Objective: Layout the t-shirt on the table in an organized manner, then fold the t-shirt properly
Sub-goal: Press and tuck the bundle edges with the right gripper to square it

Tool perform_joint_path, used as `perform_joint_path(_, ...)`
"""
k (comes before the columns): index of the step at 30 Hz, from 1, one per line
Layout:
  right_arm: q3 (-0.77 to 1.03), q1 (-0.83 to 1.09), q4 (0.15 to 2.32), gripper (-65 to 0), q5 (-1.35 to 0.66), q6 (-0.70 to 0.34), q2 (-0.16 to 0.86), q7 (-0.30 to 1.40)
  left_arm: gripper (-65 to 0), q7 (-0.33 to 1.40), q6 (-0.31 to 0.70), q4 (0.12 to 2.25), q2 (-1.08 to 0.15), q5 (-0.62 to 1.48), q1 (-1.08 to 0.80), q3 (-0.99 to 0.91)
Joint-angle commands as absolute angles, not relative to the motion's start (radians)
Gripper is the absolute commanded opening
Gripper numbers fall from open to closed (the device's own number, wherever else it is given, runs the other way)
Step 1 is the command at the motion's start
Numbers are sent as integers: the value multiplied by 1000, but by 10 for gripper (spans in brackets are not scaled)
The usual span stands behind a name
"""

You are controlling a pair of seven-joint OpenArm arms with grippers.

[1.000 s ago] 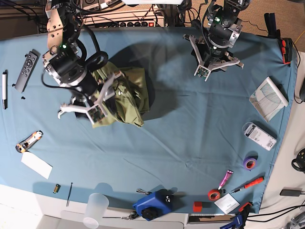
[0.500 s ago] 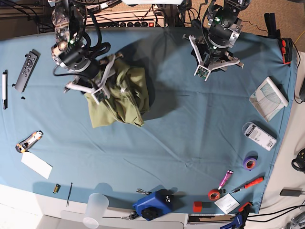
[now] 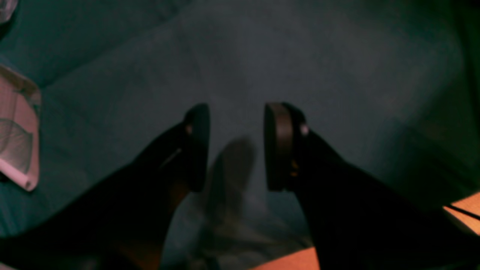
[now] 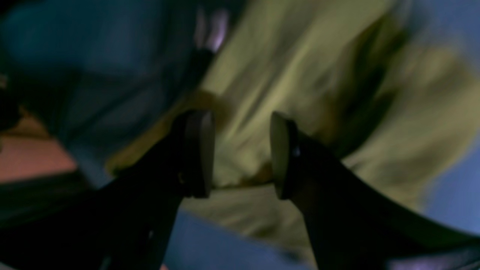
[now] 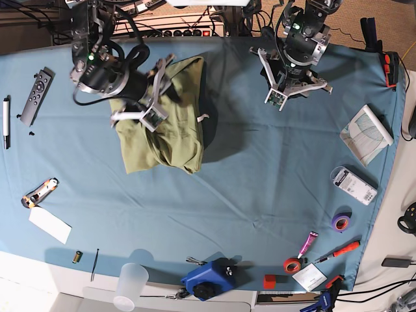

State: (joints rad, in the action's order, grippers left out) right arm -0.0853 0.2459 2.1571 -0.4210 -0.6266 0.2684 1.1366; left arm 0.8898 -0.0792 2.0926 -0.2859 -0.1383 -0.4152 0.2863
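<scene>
so the t-shirt (image 5: 166, 133) is sitting in a bunched-up olive heap on the far left part of the table (image 5: 247, 175) in the base view, nowhere near flat, lots of folds, and there's a small white tag (image 5: 203, 118) poking out on its right edge. The right gripper (image 5: 151, 97) hovers right over the top of the pile, and from its wrist cam you can see both fingers (image 4: 197, 152) spread apart with the blurry green fabric (image 4: 300, 75) behind them and nothing pinched between, so that claw is open and empty. The left gripper (image 5: 290, 83) is well apart from the shirt, up near the far edge over bare teal cloth, and its wrist view shows the two pads (image 3: 277, 146) parted with only the table cover (image 3: 300, 56) and their shadow between them, so open too, holding nothing. Around the edges there's clutter: a remote (image 5: 36, 95) and a pen (image 5: 6, 121) on the left, a box cutter (image 5: 39, 192) and a white card (image 5: 49, 225) lower down, a clear plastic cup (image 5: 130, 286) and a blue tool (image 5: 209, 278) at the near edge, a purple tape roll (image 5: 340, 221), a red tape roll (image 5: 292, 264) and a red-handled screwdriver (image 5: 343, 250) near the right corner
</scene>
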Motion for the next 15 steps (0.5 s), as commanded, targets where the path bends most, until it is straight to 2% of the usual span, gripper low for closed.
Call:
perform_joint_path(1, -68, 212, 2172, -406, -408, -617, 277, 1093, -425, 863, -86, 2107, -288, -145, -412, 285)
perform_joint_path(5, -42, 103, 2058, -406, -404, -601, 277, 1097, -425, 863, -86, 2107, -288, -144, -412, 285)
perform_joint_path(15, -45, -96, 1492, -406, -474, -666, 223, 1137, -425, 863, -82, 2107, -288, -104, -413, 285)
